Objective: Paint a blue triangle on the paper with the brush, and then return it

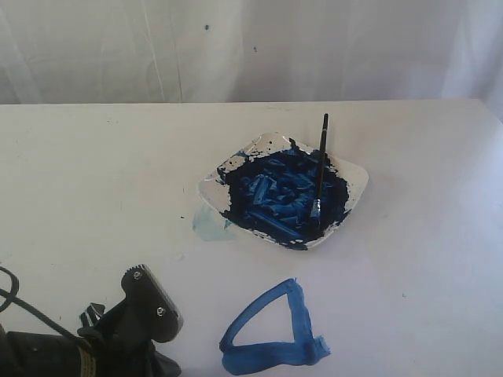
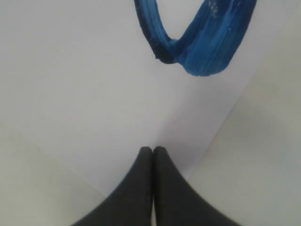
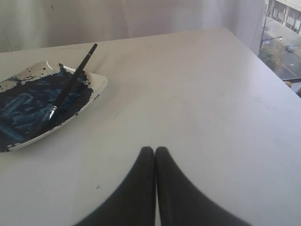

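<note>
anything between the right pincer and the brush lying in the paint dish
Nothing visible does. In the right wrist view only bare white tabletop lies between the closed right pincer and the thin black-handled brush, which rests across the white square dish of dark blue paint, handle end past its rim.

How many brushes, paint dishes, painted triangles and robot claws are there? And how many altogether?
brush: 1
paint dish: 1
blue triangle: 1
Claws: 2, the left claw and the right claw, both shut
Total: 5
</note>
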`<state>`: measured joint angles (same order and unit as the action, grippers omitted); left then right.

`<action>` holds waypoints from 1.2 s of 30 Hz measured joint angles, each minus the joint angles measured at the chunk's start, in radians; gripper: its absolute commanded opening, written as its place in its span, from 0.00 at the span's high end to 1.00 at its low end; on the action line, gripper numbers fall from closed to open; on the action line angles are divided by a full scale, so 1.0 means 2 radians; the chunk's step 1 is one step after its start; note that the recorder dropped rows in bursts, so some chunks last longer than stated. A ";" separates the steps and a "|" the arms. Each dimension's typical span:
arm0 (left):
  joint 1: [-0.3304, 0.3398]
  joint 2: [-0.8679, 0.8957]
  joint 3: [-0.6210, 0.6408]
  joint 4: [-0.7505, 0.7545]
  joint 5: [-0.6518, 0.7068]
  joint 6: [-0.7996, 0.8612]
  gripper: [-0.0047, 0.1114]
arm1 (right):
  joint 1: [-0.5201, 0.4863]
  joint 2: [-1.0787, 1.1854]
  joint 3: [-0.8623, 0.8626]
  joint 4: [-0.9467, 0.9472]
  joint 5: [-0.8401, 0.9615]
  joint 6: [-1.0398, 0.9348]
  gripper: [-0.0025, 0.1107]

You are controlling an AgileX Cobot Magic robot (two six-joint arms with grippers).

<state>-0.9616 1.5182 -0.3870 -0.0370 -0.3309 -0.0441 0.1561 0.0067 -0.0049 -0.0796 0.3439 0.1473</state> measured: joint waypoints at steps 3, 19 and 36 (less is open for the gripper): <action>0.000 0.000 0.000 0.000 0.000 0.000 0.96 | 0.007 0.000 0.000 0.000 0.000 0.000 0.98; 0.000 0.000 0.000 0.000 0.000 0.000 0.96 | 0.007 0.000 0.000 0.000 0.001 0.000 0.98; 0.000 -0.109 0.000 0.000 0.018 0.000 0.96 | 0.007 0.000 0.000 0.000 0.001 0.000 0.98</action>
<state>-0.9616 1.2994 -0.3870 -0.0370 -0.2954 -0.0441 0.1697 0.0067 -0.0049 -0.0796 0.3458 0.1473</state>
